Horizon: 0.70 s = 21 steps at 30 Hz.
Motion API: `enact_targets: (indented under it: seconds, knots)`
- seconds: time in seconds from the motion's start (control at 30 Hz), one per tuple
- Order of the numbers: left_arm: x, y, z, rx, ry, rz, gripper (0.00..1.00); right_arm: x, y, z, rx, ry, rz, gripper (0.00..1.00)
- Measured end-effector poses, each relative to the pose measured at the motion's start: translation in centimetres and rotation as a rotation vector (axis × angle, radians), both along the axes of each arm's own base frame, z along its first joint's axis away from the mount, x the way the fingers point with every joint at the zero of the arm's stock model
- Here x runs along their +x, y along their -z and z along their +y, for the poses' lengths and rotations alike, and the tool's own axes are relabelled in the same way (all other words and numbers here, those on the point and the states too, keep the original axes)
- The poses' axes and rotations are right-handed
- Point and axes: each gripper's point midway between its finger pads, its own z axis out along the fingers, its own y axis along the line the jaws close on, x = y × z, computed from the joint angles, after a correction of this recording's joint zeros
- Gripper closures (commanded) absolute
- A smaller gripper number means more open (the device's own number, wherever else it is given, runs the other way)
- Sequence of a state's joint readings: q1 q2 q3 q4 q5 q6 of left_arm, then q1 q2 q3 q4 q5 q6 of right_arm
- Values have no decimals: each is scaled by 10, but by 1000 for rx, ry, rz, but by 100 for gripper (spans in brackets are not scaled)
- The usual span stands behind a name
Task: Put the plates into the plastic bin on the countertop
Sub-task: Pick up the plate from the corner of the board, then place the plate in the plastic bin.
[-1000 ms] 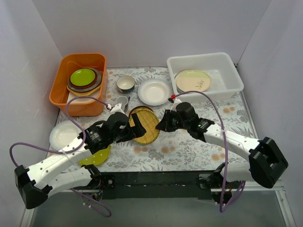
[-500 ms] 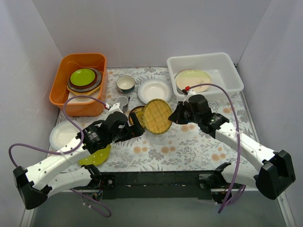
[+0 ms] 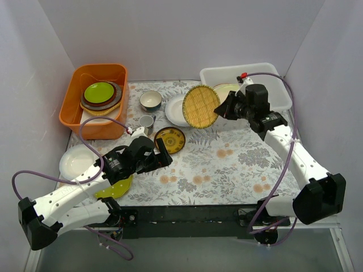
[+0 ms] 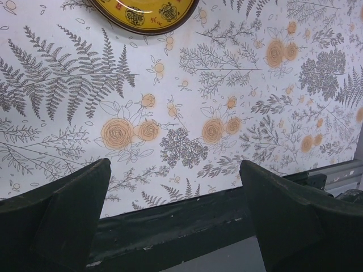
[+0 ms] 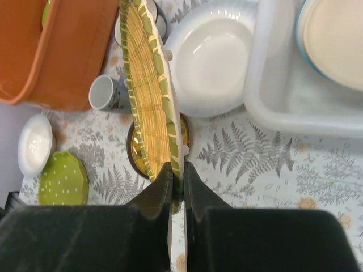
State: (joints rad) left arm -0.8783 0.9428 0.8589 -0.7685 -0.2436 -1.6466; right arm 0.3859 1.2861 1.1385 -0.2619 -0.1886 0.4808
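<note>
My right gripper point(image 3: 223, 109) point(image 5: 177, 170) is shut on the rim of the woven-straw yellow plate point(image 3: 204, 106) point(image 5: 148, 85), holding it on edge in the air just left of the plastic bin point(image 3: 282, 97) point(image 5: 272, 85). A cream plate point(image 5: 334, 39) lies in the bin. On the countertop point(image 3: 238, 164) lie a white plate point(image 3: 177, 111) point(image 5: 212, 56), a small brown-and-yellow plate point(image 3: 169, 140) point(image 4: 142, 11), a lime dotted plate point(image 3: 116, 188) point(image 5: 63, 178) and a glossy cream plate point(image 3: 76, 161). My left gripper point(image 3: 161, 154) point(image 4: 176, 175) hangs open and empty near the small plate.
An orange tub point(image 3: 72, 107) at the back left holds a stack of plates with a lime one point(image 3: 99, 92) on top. A small bowl with a teal outside point(image 3: 151, 100) and a grey cup point(image 3: 146, 122) point(image 5: 105, 92) stand beside it.
My right gripper has lifted the straw plate off the small brown-and-yellow plate and carried it back and right to the bin's edge. The left arm has stayed almost still.
</note>
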Motion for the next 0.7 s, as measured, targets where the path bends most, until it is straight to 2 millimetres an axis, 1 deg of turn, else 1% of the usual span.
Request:
enact_targets:
  seconds: [0.13, 0.27, 0.33, 0.57, 0.7]
  knots:
    - [-1, 2, 0, 2, 0, 6, 2, 26, -20, -14, 23, 23, -31, 99]
    - [-3, 8, 1, 7, 1, 21, 2, 48, -29, -31, 48, 48, -35, 99]
    - [-5, 14, 1, 12, 3, 33, 2, 59, -29, -42, 62, 67, -27, 99]
    - [-10, 27, 2, 13, 5, 67, 2, 97, -15, -82, 139, 148, 41, 99]
    - [-13, 34, 1, 7, 8, 84, 2, 116, -13, -101, 179, 190, 57, 99]
